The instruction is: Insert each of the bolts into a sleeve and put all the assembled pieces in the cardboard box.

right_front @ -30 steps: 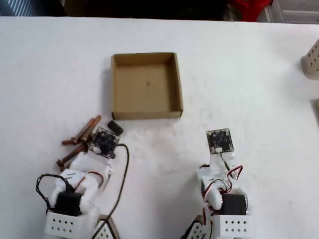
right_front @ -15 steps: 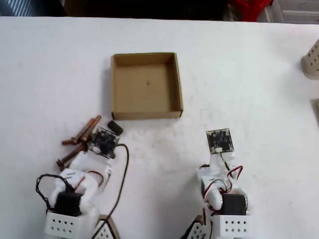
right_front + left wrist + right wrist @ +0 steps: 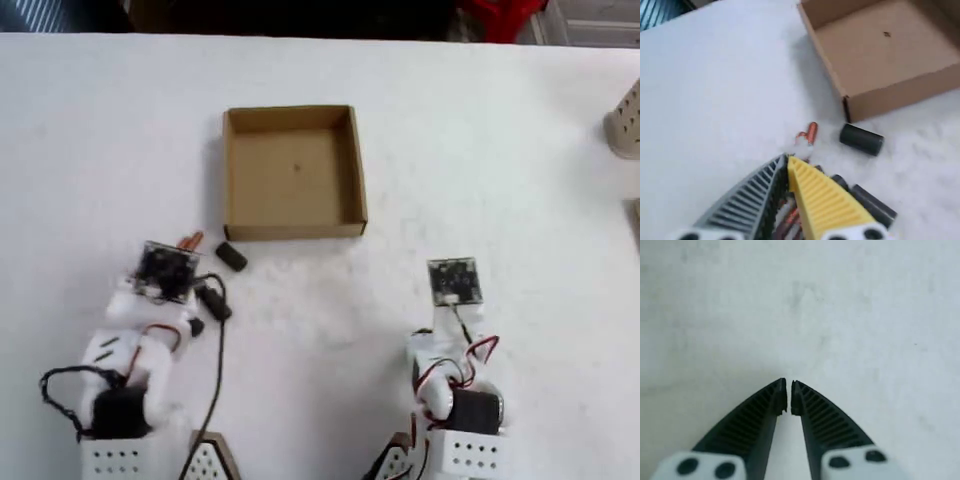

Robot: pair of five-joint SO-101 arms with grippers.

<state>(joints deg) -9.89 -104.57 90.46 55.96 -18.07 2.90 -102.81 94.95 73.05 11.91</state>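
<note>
My left gripper (image 3: 787, 159) hangs with its grey and yellow fingers pressed together on nothing, over the copper-coloured threaded bolts (image 3: 811, 134) and black cylindrical sleeves (image 3: 861, 139) heaped just beside the open brown cardboard box (image 3: 900, 95). If I came down like this, I'd likely scatter the pile. My right gripper (image 3: 789, 390), closed and empty, sits well apart.

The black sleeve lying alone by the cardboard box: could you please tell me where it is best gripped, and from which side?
Across its curved middle, from straight above. The black sleeve lies on its side on the table, apart from the cardboard box, so jaws set crosswise to its axis should have room on both flanks.
</note>
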